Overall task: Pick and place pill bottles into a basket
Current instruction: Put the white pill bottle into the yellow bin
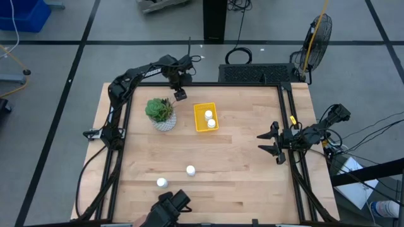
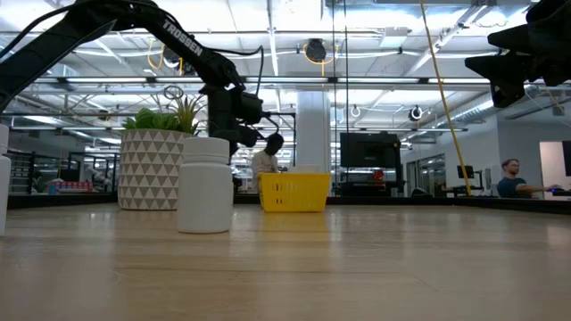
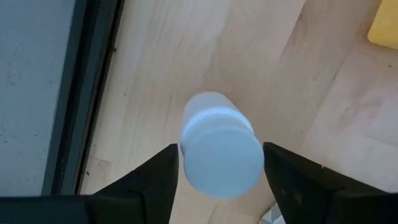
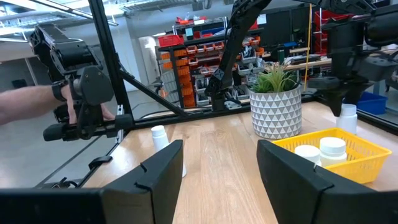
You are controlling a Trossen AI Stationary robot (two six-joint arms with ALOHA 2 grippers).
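Now the left end effector (image 1: 180,94) hangs over the far edge of the wooden tabletop (image 1: 240,164), fingers part open around a small white capped pill bottle (image 3: 221,144). The bright yellow low-walled basket (image 1: 200,126), already holding two bottles, sits just beside it. Release early and the bottle bounces off the rim. The right end effector (image 1: 276,142) waits open at the right edge.

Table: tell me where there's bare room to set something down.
Free: the table's right half, between the yellow basket and the right pincer; also the middle strip between the plant and the two loose bottles. Crowded: the far left corner, where the left pincer is over a bottle.
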